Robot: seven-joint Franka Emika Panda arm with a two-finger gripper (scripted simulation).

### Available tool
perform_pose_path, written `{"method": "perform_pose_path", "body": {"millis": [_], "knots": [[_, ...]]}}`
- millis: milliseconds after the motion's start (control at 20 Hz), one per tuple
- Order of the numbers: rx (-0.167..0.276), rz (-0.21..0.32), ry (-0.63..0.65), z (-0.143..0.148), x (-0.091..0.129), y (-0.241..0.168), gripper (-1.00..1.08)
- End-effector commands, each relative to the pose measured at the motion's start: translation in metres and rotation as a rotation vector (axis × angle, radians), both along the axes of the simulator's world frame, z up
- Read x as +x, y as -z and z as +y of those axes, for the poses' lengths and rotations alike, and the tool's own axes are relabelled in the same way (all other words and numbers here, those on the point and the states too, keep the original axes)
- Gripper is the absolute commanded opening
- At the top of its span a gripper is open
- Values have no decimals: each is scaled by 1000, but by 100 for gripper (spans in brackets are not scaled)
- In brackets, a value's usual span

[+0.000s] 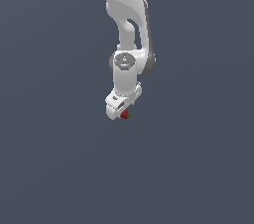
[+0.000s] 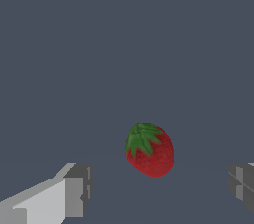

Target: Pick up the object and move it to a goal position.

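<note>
The object (image 2: 149, 149) is a small red strawberry with a green leafy cap, lying on the plain grey surface. In the wrist view it sits between my two fingertips, nearer the middle than either one, with a clear gap to each. My gripper (image 2: 158, 188) is open, and its grey fingertips (image 2: 77, 188) stand wide apart. In the exterior view the object (image 1: 125, 114) shows as a tiny red speck right under the white gripper (image 1: 120, 111), which points downward from the arm.
A uniform dark grey surface (image 1: 198, 168) fills both views. The white arm (image 1: 126, 29) comes down from the top of the exterior view.
</note>
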State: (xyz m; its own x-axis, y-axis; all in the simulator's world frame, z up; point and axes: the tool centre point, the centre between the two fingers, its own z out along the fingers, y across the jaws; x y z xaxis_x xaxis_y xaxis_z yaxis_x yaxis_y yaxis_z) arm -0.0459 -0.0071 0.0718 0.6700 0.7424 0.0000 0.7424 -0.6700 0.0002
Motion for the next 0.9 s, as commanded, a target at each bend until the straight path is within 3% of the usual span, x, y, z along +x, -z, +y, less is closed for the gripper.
{"method": "perform_pose_path", "body": {"millis": [0,700,750,850], "knots": [[0,0,-1,0,0,4,100],[0,0,-5,0,-1,49,100],[0,0,-5,0,-1,49,-100],[0,0,-5,0,-1,49,-100]]}}
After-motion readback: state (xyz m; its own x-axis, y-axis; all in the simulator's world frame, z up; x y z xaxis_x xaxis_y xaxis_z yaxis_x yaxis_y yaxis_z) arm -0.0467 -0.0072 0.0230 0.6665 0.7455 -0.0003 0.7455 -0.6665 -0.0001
